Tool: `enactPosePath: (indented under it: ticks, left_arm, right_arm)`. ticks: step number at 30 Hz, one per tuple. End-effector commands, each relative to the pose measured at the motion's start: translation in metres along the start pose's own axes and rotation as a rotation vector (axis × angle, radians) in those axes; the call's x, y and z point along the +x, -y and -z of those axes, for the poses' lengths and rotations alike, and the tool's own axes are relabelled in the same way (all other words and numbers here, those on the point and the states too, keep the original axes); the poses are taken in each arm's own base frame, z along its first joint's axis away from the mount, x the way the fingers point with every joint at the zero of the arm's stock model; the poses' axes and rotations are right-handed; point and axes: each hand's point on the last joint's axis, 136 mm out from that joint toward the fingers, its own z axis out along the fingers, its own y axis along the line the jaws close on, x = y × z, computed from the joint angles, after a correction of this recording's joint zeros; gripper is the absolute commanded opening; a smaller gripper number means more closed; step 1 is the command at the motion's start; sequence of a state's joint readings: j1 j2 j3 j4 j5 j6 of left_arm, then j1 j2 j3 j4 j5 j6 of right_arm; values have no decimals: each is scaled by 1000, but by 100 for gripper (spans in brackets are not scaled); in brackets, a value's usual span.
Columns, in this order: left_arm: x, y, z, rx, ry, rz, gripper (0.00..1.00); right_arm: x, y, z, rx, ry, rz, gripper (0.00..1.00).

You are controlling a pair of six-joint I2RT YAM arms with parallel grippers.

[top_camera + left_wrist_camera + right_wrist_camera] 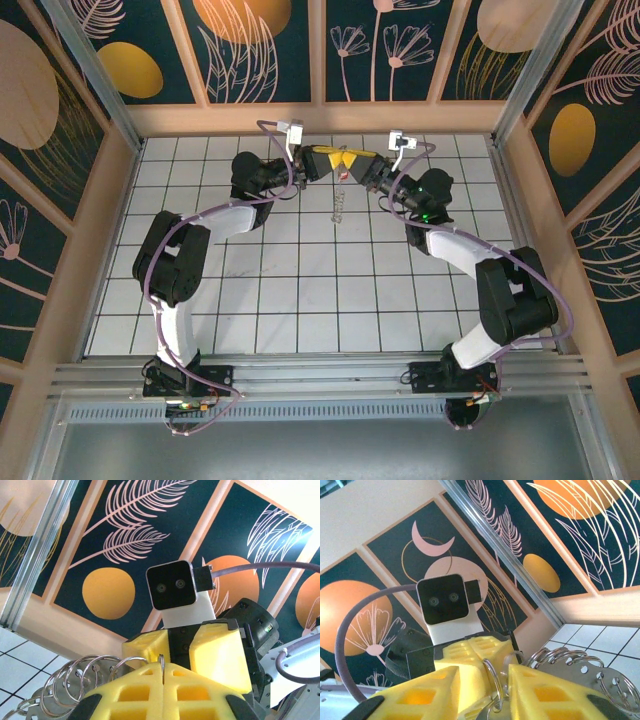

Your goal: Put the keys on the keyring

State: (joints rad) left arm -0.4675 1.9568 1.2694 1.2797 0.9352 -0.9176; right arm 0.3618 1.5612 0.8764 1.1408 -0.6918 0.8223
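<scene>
The keyring is a grey metal plate with holes and silvery rings along its edge. In the top view it hangs (339, 205) from where both grippers meet above the far middle of the floor. My left gripper (325, 160) (164, 669) is shut on one thin ring of it, and the other rings (70, 682) trail off to the left. My right gripper (362, 165) (485, 672) faces it tip to tip, its yellow fingers (420, 692) apart. A ring (492, 680) stands in their gap, with the remaining keyring (570, 662) at the right. The keys are hidden.
White tiled floor (300, 280) lies below both arms. Patterned walls (320, 60) stand close behind the grippers, with a metal post (90, 70) at the back left corner. The arm bases sit on a rail at the near edge (320, 375).
</scene>
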Motion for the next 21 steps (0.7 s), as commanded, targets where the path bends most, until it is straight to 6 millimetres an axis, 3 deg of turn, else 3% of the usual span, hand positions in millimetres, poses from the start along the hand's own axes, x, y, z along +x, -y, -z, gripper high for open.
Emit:
enactPosePath:
  ticks: [1, 6, 16, 21]
  left_arm:
    - [-17, 30, -3, 65, 27, -97, 0]
    - [-17, 30, -4, 66, 26, -94, 0]
    - [-19, 29, -5, 54, 33, -86, 1]
    - [-27, 30, -6, 14, 30, -124, 41]
  right_arm:
    - [-12, -17, -5, -49, 22, 47, 23]
    - [-13, -19, -5, -56, 21, 57, 0]
    - [-14, -17, 1, -47, 19, 84, 0]
    - [-16, -13, 7, -34, -43, 153, 0]
